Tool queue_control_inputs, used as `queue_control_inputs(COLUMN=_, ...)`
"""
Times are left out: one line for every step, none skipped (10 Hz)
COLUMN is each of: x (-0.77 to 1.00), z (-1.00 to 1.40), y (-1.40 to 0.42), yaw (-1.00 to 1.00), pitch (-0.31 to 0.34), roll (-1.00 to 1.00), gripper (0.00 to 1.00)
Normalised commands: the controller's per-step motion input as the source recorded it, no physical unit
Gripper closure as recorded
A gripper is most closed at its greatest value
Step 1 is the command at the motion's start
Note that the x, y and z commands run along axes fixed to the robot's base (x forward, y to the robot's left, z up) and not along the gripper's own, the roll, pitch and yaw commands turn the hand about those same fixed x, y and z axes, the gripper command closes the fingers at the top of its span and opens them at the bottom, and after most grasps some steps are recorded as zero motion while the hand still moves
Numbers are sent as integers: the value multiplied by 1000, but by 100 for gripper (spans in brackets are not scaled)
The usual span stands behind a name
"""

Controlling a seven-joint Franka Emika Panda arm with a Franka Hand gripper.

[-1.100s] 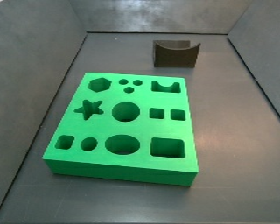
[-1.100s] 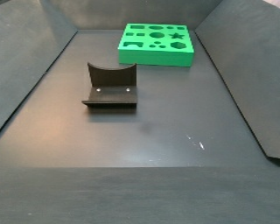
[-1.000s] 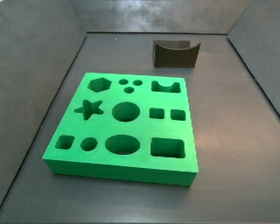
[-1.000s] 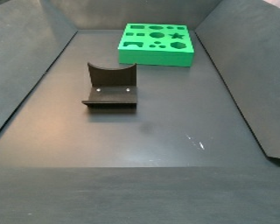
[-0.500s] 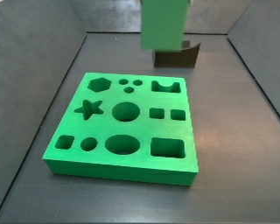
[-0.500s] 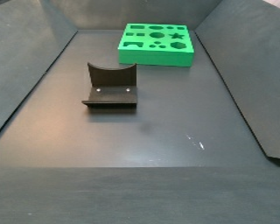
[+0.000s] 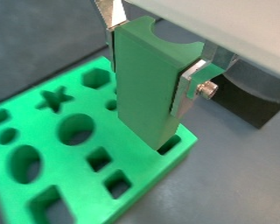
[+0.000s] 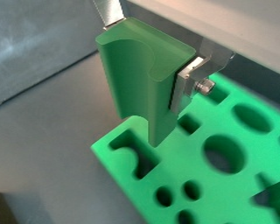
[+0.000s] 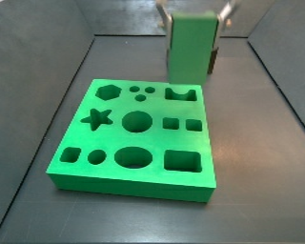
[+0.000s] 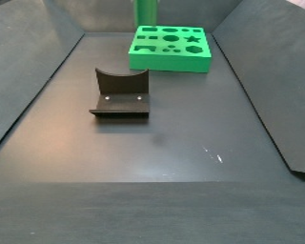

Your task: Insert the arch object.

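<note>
The arch object (image 7: 143, 105) is a tall green block with a semicircular notch in its upper end. My gripper (image 7: 149, 70) is shut on it and holds it upright, a silver finger on each side. It also shows in a wrist view (image 8: 136, 83) and in a side view (image 9: 191, 52). Its lower end sits at the arch-shaped cutout (image 9: 182, 93) in the far right corner of the green board (image 9: 111, 138). I cannot tell whether it has entered the cutout. In a side view the arch object (image 10: 145, 11) stands as a green column at the board (image 10: 168, 62).
The dark fixture (image 10: 119, 92) stands on the grey floor behind the board, and is partly hidden behind the arch object in a side view (image 9: 212, 59). Sloping grey walls enclose the floor. The board has several other shaped holes.
The gripper has come into view from above with the green arch object and moved down and slightly right, from over the fixture to the board's arch cutout.
</note>
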Motion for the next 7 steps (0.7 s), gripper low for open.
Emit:
queue_control_inputs(x=66, z=-491, y=211, yaw=-86, pitch=-13, roll=441, gripper=100)
queue_control_inputs(x=-26, z=-480, y=157, yaw=-89, pitch=-23, roll=449, gripper=100)
queue_control_inputs(x=-217, z=-397, y=3, yaw=-97, pitch=-116, roll=113, gripper=100)
queue_control_inputs(x=0, z=-374, y=0, yaw=0, pitch=-123, roll=0, gripper=100)
queue_control_inputs(x=43, z=-449, y=0, yaw=0, pitch=-79, roll=0, gripper=100)
queue_control_inputs(x=263, z=-597, y=26, yaw=0, pitch=-33, roll=54, gripper=100)
queue_control_inputs(x=20, z=-746, y=126, yaw=0, pitch=-50, roll=136, gripper=100)
